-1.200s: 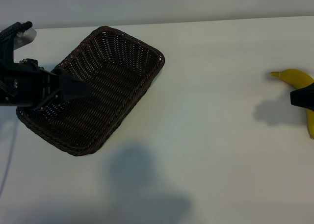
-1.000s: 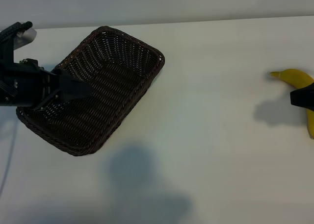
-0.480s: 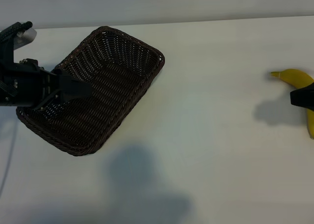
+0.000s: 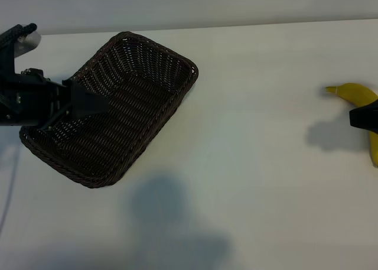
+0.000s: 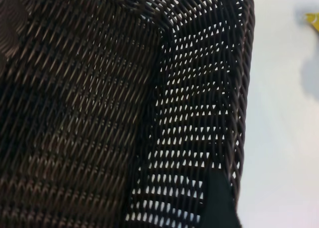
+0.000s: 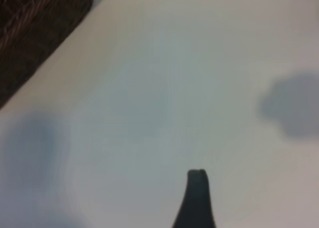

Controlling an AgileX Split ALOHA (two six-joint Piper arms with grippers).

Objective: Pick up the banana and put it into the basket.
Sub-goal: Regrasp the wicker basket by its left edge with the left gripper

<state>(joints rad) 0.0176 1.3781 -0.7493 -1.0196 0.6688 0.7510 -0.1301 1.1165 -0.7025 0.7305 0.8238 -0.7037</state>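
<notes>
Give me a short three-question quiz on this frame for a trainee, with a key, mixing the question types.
1. True or false: the banana already lies inside the basket.
2. Multiple choice: the left gripper is (A) beside the banana, (B) over the basket's interior, (C) parked off the table.
3. Fill in: the right gripper sits at the exterior view's right edge, partly covering the ______.

Key
1. False: it lies on the white table, far to the basket's right.
2. B: it hangs over the weave with nothing seen between its fingers.
3. banana
</notes>
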